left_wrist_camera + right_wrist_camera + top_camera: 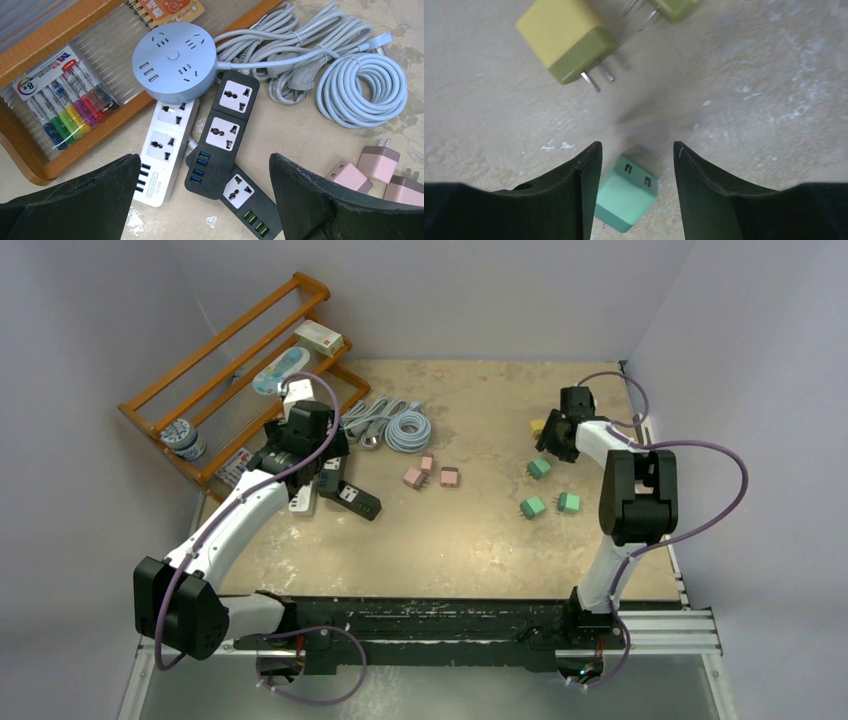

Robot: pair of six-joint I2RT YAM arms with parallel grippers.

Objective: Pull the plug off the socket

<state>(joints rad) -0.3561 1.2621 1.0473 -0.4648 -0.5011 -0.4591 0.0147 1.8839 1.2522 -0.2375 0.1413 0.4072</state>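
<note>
Left gripper gapes wide — right gripper half-spread.

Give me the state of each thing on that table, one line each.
left gripper, open, holding nothing
right gripper, open, fingers flanking the green plug
green plug, unplugged, not yet gripped
yellow plug, unplugged, on its side
round socket, no plug in it
white strip, visible sockets empty
black strip, visible sockets empty
pale cable, coiled
pink plugs, unplugged

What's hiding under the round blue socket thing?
The round blue socket lies over the top end of the white power strip and the wooden rack edge. Whatever sits beneath its middle is covered.
</note>
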